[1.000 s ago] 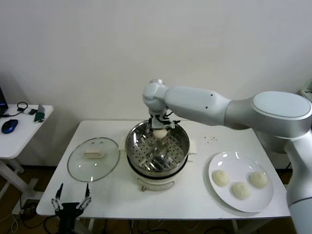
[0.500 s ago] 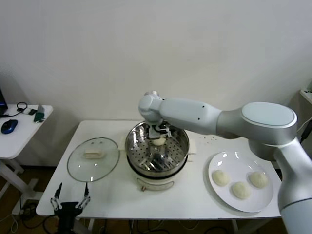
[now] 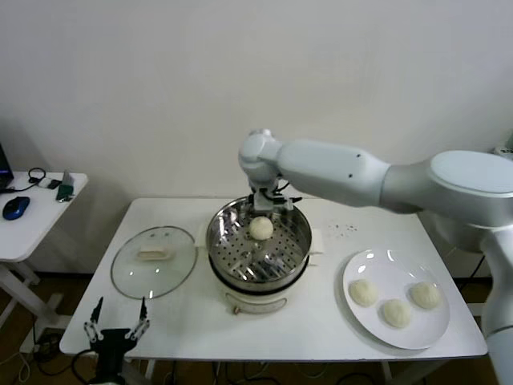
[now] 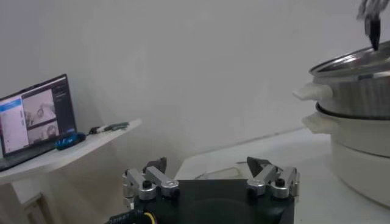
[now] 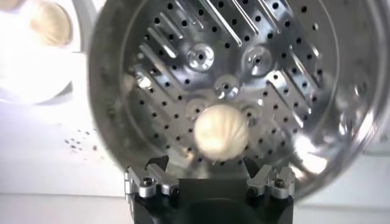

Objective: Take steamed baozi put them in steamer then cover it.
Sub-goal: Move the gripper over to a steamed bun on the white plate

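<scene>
While its fingers stand spread wide with nothing between them, the right gripper (image 3: pixel 267 203) hangs over the far rim of the round shiny steel steamer (image 3: pixel 298 238) on its white electric base; the wrist view shows both fingertips apart and clear of the bun. Just below and in front of that gripper, one round off-white steamed baozi (image 3: pixel 261 228) lies on the perforated steel tray inside the pot, toward the far side of it, touching no finger. Well off to the gripper's right, three more off-white baozi (image 3: pixel 395 312) sit close together on a flat white plate (image 3: pixel 373 266). To the gripper's left, beside the steamer, a round glass lid (image 3: pixel 153 261) lies flat on the white rectangular table (image 3: pixel 325 331), so the pot stands uncovered. The left gripper (image 3: pixel 117 330) waits low at the table's near left corner, well apart from everything, its fingers also spread and holding nothing. Further left stands a small white side table (image 3: pixel 36 216) carrying a blue mouse (image 3: pixel 15 207) and dark cables; the left wrist view shows an open laptop (image 4: pixel 36 119) there. A plain white wall rises behind.
</scene>
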`<state>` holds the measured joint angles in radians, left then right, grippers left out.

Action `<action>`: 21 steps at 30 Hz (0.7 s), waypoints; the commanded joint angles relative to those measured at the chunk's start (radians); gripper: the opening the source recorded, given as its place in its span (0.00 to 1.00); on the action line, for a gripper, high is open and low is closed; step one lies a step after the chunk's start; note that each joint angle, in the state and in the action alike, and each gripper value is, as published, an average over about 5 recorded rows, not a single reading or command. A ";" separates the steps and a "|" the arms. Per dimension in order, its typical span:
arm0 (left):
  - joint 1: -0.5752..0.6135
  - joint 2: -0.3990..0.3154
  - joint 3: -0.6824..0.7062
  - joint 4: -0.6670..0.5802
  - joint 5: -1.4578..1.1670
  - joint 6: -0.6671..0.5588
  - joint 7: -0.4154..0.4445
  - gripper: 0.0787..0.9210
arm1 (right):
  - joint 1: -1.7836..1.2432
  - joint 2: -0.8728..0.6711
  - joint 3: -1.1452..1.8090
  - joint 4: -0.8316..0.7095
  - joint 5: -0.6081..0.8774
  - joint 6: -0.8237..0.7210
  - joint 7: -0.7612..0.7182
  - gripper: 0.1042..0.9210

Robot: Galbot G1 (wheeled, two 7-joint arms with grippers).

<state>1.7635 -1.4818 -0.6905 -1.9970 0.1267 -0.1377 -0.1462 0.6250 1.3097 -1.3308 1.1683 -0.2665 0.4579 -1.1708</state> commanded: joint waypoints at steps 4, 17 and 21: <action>-0.004 0.001 0.009 -0.010 0.003 0.003 0.001 0.88 | 0.287 -0.346 -0.302 0.176 0.691 -0.458 0.202 0.88; -0.002 0.008 0.018 -0.009 0.002 0.004 0.010 0.88 | 0.202 -0.719 -0.386 0.374 0.754 -0.802 0.218 0.88; 0.004 0.007 0.015 -0.008 0.002 0.001 0.010 0.88 | 0.125 -0.745 -0.381 0.354 0.666 -0.759 0.166 0.88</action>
<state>1.7626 -1.4750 -0.6735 -2.0059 0.1289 -0.1344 -0.1386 0.8007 0.7470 -1.6399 1.4533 0.3737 -0.1825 -0.9868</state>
